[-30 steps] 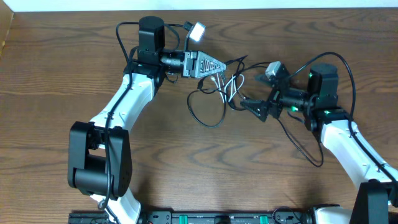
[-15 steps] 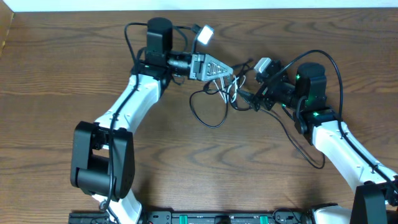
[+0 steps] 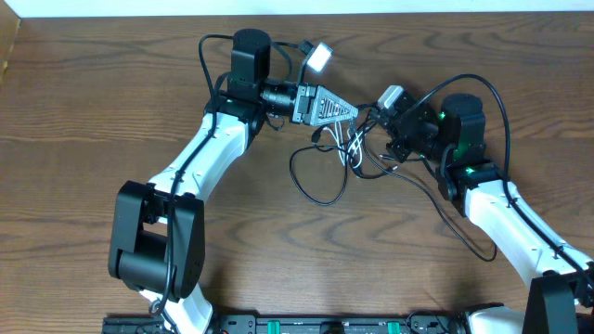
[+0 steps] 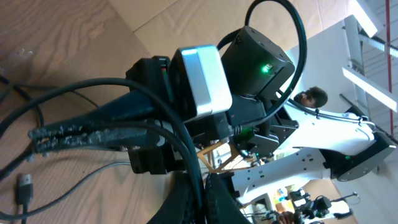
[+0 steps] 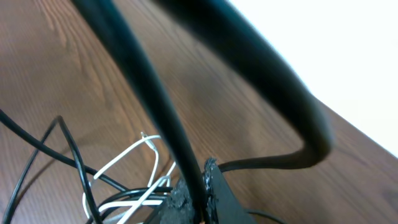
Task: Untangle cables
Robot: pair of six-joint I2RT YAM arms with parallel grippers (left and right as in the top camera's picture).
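Cables (image 3: 345, 144) in a tangle, left gripper (image 3: 355, 111) clamped on them — right gripper (image 5: 194, 198) closed, hold unclear.

White arm links (image 3: 200, 153) were joined by black joints (image 3: 153, 232), thick black wires (image 5: 146, 93) were looped, green lights (image 4: 266, 67) were lit, the left gripper (image 3: 356, 111) was ribbed grey.

Right end effector (image 3: 393, 141) tips hidden among cables (image 3: 351, 148); plugs too small.
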